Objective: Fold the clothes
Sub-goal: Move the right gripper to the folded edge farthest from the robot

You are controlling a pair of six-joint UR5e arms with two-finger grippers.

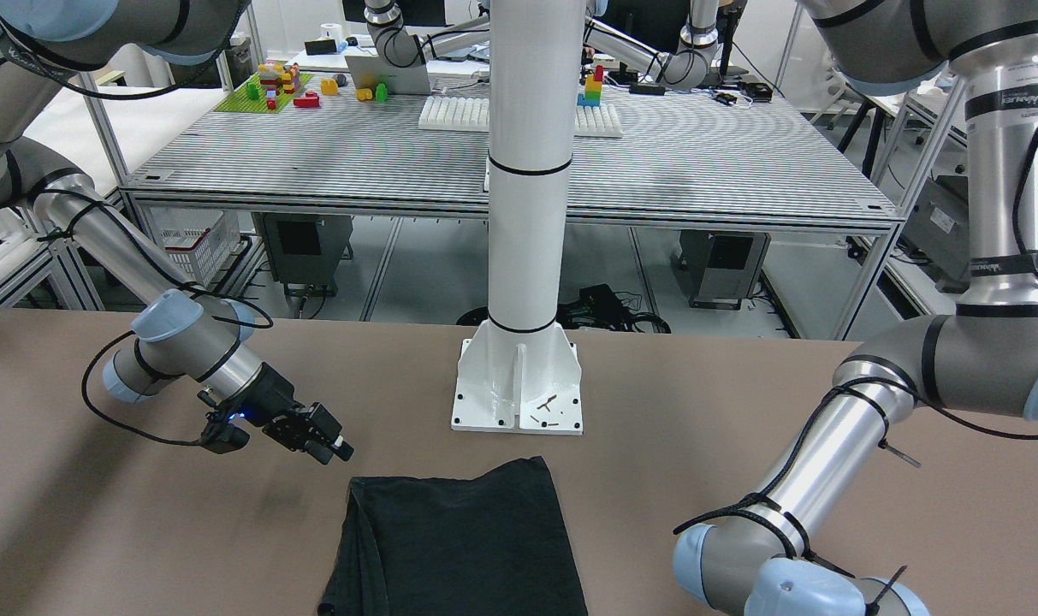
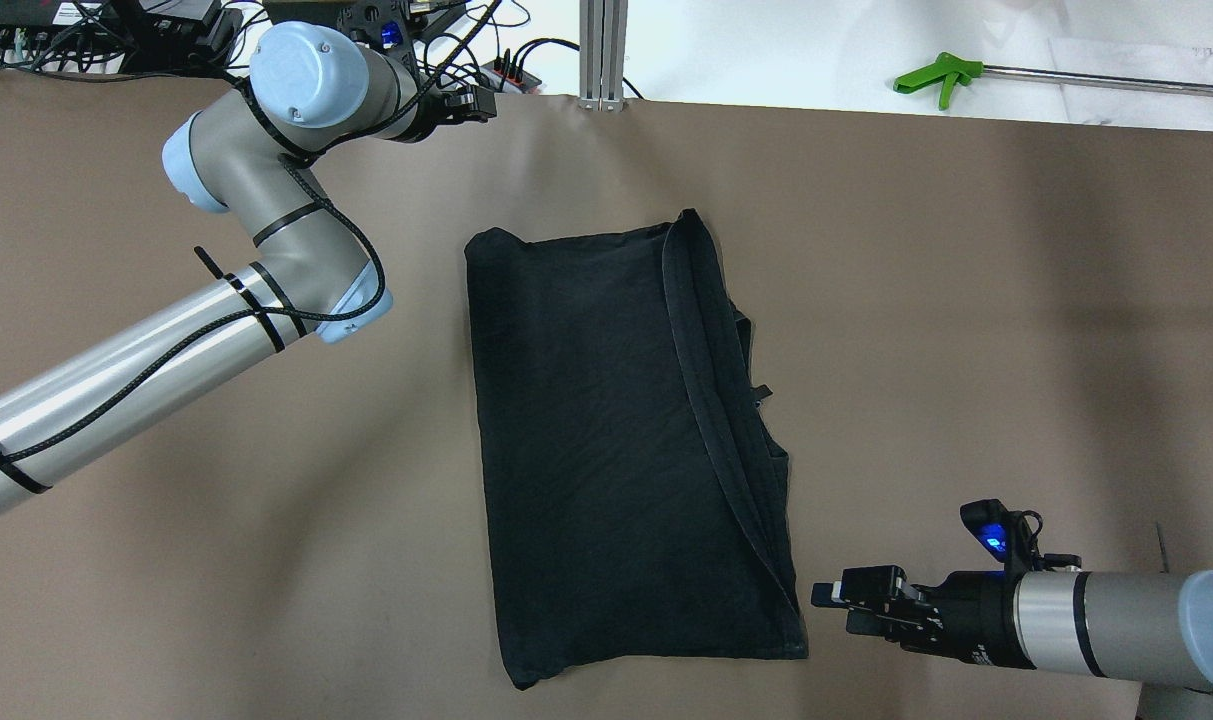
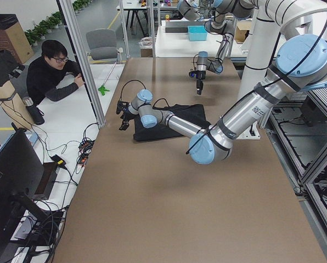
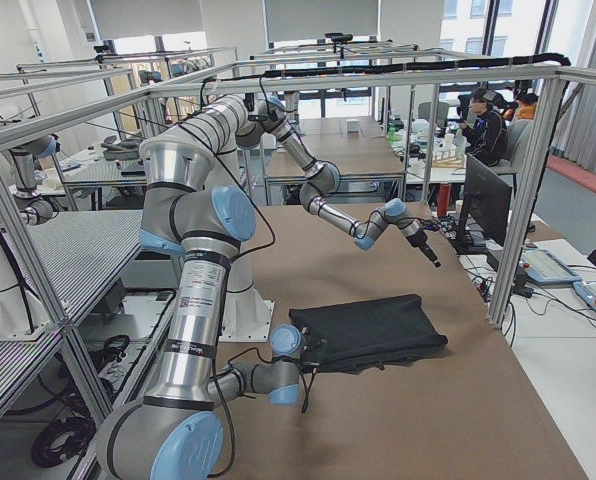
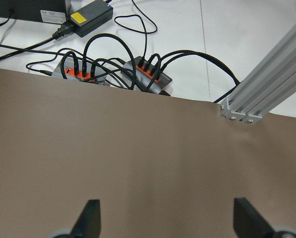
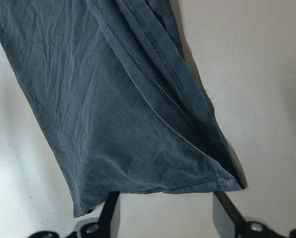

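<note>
Brown matte sheeting covers the counter (image 2: 966, 300), and the garment (image 2: 586, 440) lies flat at its middle. It is black, soft and dull. It makes a rough rectangle with its long sides running near to far, and it is lightly creased. A stitched hem (image 2: 711, 420) slants down its right side. From my right wrist camera the hem reads as a double row of thread on greyish cloth. Under that hem, lower layers stick out in loose folds along the right edge.

The right jaws sit low over the counter, just beside the garment's near right corner on the robot's side. As far as I can judge they are not touching it. They are spread apart with nothing between them, and the corner lies just ahead of the gap. The right arm (image 2: 1066, 610) comes in along the near edge.

The left jaws hang at the counter's far edge, well apart from the garment. They too are wide apart and hold nothing. Past that edge, on a white surface, I see two cable hubs (image 5: 113, 74) with orange ports and braided black leads. A black adapter (image 5: 91, 17) with a yellow label and a ribbed aluminium post (image 5: 267, 84) are there as well. The left arm (image 2: 166, 350) crosses the counter to the garment's left, its elbow near the cloth but clear of it.

A green-handled tool (image 2: 941, 72) lies on the white surface at far right. The robot's white column (image 1: 527, 171) stands behind the garment. A person (image 3: 51, 74) sits beyond the far edge.
</note>
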